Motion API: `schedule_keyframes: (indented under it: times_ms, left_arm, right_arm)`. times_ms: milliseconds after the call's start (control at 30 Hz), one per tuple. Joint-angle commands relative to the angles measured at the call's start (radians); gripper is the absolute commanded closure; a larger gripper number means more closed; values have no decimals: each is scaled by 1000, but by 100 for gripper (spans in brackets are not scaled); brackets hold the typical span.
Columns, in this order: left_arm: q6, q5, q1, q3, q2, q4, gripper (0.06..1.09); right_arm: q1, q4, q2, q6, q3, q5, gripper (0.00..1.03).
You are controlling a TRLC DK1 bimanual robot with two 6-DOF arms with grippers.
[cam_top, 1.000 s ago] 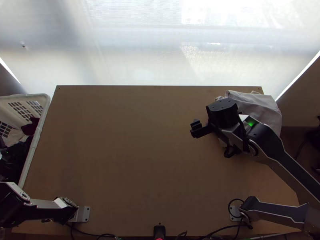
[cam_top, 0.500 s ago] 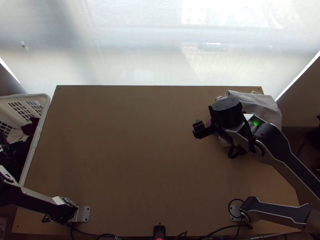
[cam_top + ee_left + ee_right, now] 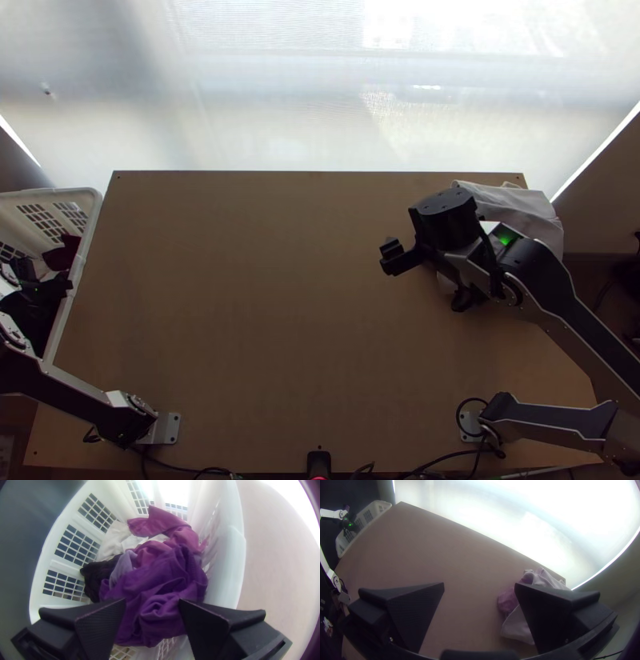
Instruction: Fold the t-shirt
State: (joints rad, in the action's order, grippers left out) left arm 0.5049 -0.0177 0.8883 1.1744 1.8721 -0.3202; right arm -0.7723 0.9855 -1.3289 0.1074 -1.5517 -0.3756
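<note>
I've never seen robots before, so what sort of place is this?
Probably a workspace for sorting laundry by robot: a basket of clothes, a wooden table, and two robot arms.

Bright, pale, translucent panel (image 3: 280, 104) beyond wooden table (image 3: 240, 280).

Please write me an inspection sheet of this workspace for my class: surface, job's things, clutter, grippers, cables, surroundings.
Surface: light wooden table, flat; no spills seen.
Job's things: pale cloth bunched at the far right corner, with pinkish cloth beside it; basket at the left edge holding bunched purple cloth, pink cloth and others. Which is the t-shirt: cannot tell.
Clutter: nothing seen.
Grippers: left gripper open, over the purple cloth; right gripper open, above the table near the pale cloth.
Cables: black cable looped at the right arm's base; others along the near edge.
Surroundings: bright whitish panel beyond the far edge.
</note>
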Motion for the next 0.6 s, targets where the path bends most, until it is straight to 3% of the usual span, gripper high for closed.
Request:
schedule_keyframes:
  times_ms: [0,200,300,367,500,567]
  left_arm:
    - [-8,-13,-40,-7,-27,-40,49]
    - [18,-21,-29,2,18,-37,80]
    - [40,-19,-12,14,45,-37,80]
    - [50,-19,1,18,48,-34,64]
    - [64,-19,20,13,42,-34,14]
    - [69,-19,24,13,35,-33,12]
  right_arm:
    - [5,1,-24,-3,-19,0,5]
    - [16,-4,-26,-3,-16,0,5]
    - [25,-2,-26,-5,-16,0,5]
    - [27,-2,-26,-11,-16,0,5]
    - [27,-2,-29,-11,-16,0,5]
    - [27,-7,-32,-11,-18,0,5]
